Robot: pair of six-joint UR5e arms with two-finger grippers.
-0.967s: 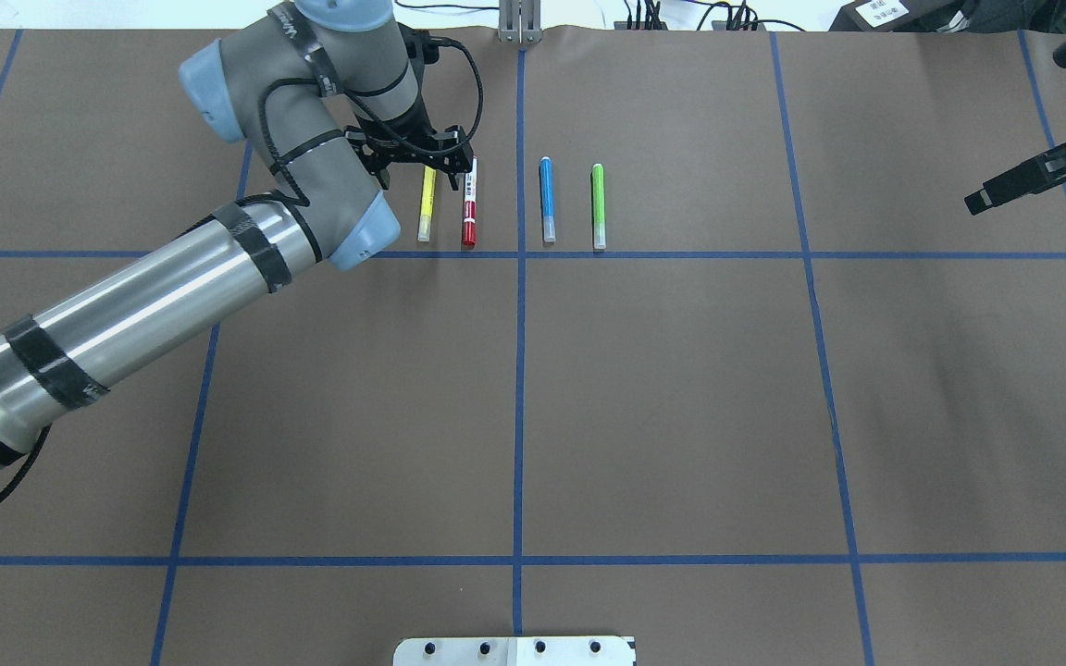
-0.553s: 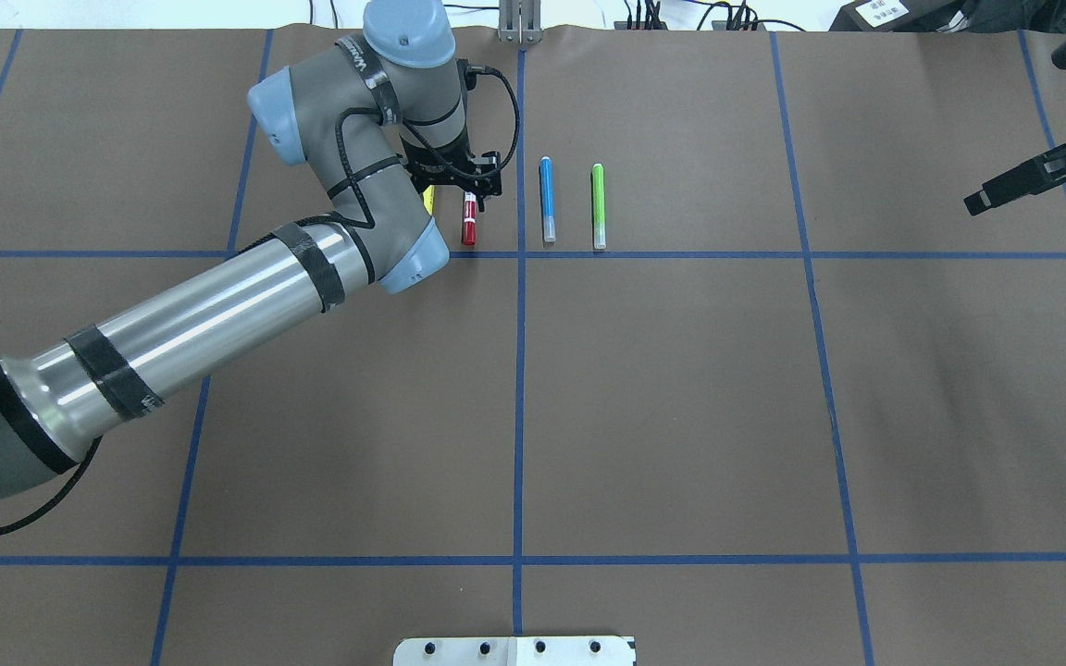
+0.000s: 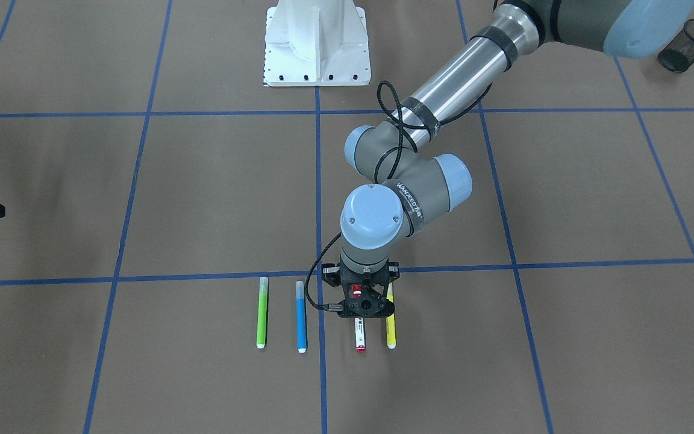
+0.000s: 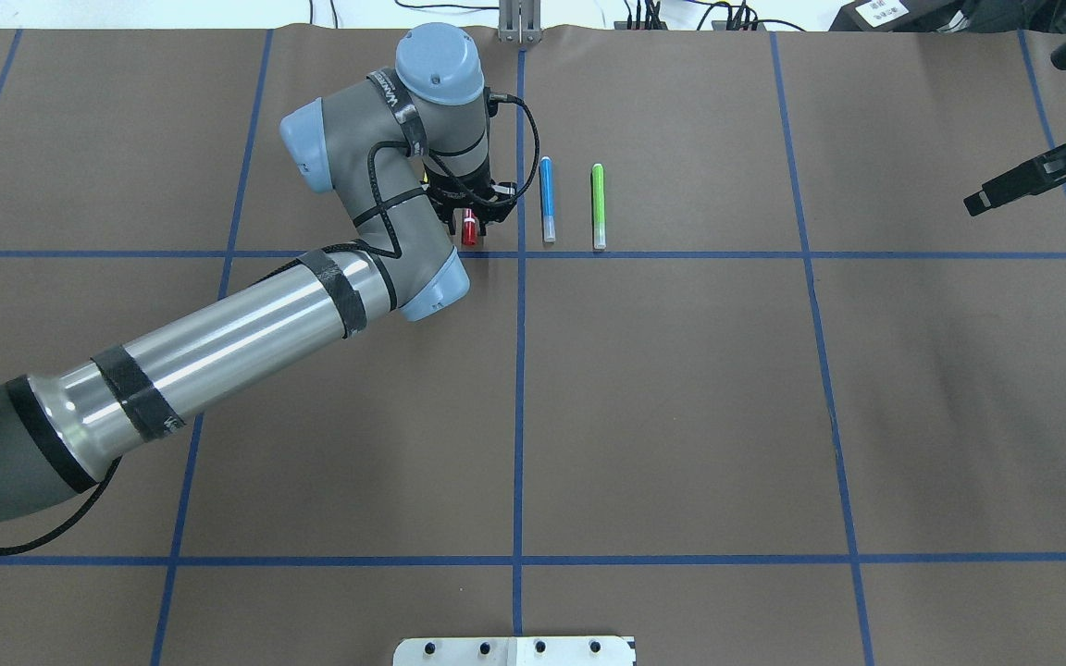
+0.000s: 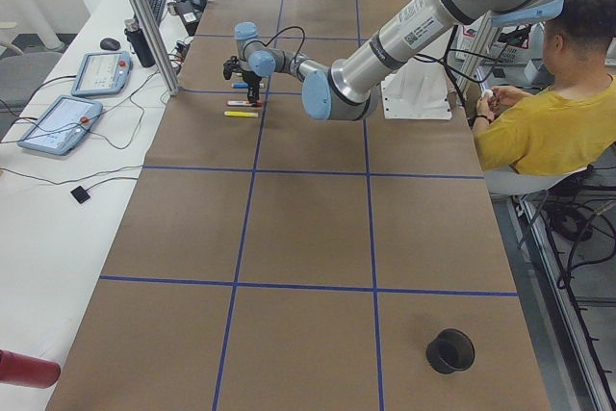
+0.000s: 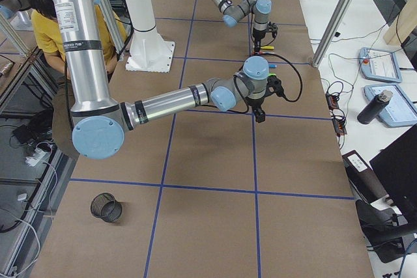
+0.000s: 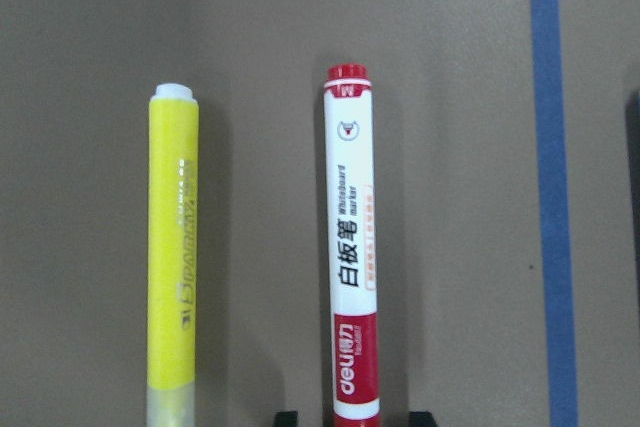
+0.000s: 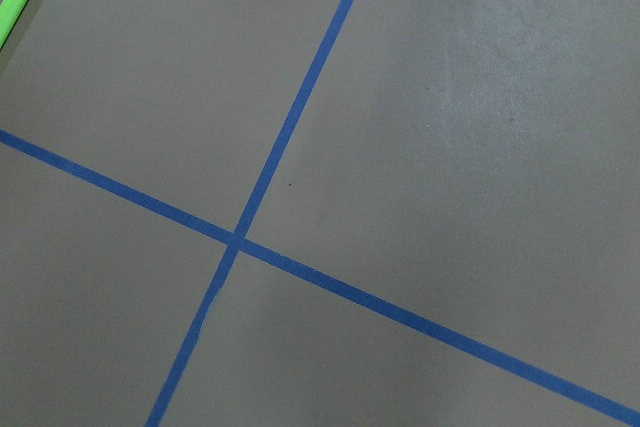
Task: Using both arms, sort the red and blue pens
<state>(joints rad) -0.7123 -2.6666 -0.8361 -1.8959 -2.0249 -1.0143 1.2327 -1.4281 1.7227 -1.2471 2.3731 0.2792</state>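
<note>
Moved: the left arm (image 4: pixel 218 342) has swung to the right and back toward the robot over the past second, and its wrist now hides the yellow highlighter in the overhead view. The four pens and the right arm lie as they did.
Left gripper (image 7: pixel 353 419): hangs over the red-capped end of the marker with its jaws parted. One fingertip (image 7: pixel 287 417) sits on each side of the cap, with brown paper showing in the gaps, and nothing is grasped.
Yellow highlighter (image 7: pixel 173 257): lies flat just beside the marker on the outer side, parallel to it and not touching.
Red marker (image 7: pixel 352 247): has a white barrel, a printed label and a red cap that points toward the robot. It lies flat on the table in the square left of the centre tape line, directly under the left wrist.
Blue highlighter (image 4: pixel 547 199): lies flat just across the centre tape line from the marker, parallel to it, with its grey cap toward the robot.
Green highlighter (image 4: pixel 598 205): lies next in the row, near the blue one and in line with it.
Table (image 4: pixel 681 388): is covered in brown paper and marked into squares with blue tape.
Right gripper (image 4: pixel 982 197): hangs at the table's far right edge, well apart from the pens. Whether its jaws are parted or closed cannot be told. Its wrist camera shows a tape crossing and one end of the green highlighter.
</note>
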